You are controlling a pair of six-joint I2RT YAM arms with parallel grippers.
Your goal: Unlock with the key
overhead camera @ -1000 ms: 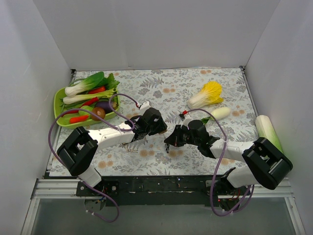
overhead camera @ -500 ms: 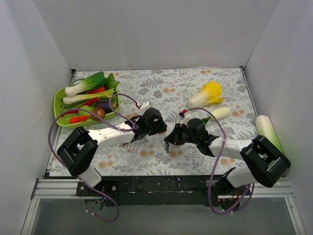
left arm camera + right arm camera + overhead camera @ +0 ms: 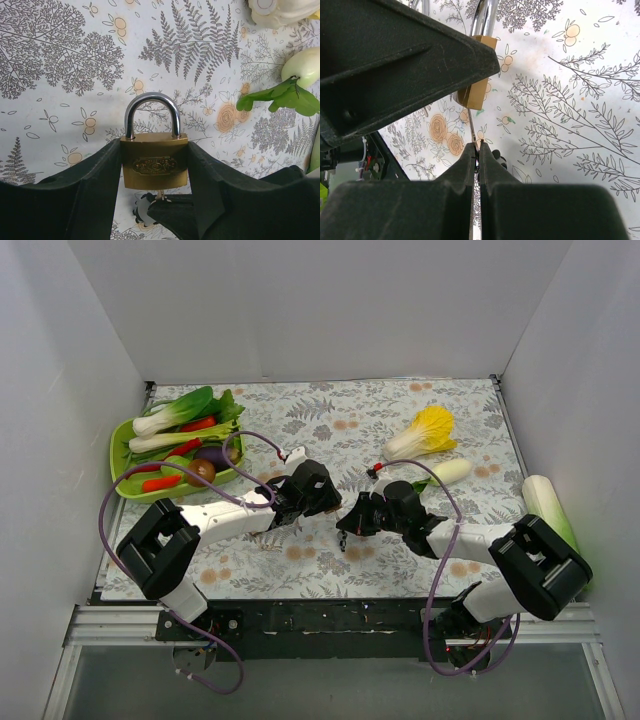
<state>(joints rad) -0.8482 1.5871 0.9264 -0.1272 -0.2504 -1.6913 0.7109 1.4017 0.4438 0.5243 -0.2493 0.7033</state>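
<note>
A brass padlock [image 3: 155,160] stands upright between the fingers of my left gripper [image 3: 155,167], which is shut on its body. Its steel shackle [image 3: 152,102] has both legs seated in the body. The key's thin silvery blade [image 3: 472,131] runs from the padlock's underside [image 3: 476,92] down into my right gripper [image 3: 477,150], which is shut on the key. The key's head is hidden between the pads. From above, my left gripper [image 3: 318,502] and right gripper [image 3: 345,527] meet over the middle of the floral mat.
A green tray [image 3: 118,455] of vegetables sits at the left. A yellow cabbage [image 3: 425,432], a white vegetable [image 3: 450,471] and a pale green one [image 3: 548,505] lie on the right. White walls enclose the mat on three sides.
The right arm's elbow has crept slightly left. Both grippers and the padlock stand where they were.
</note>
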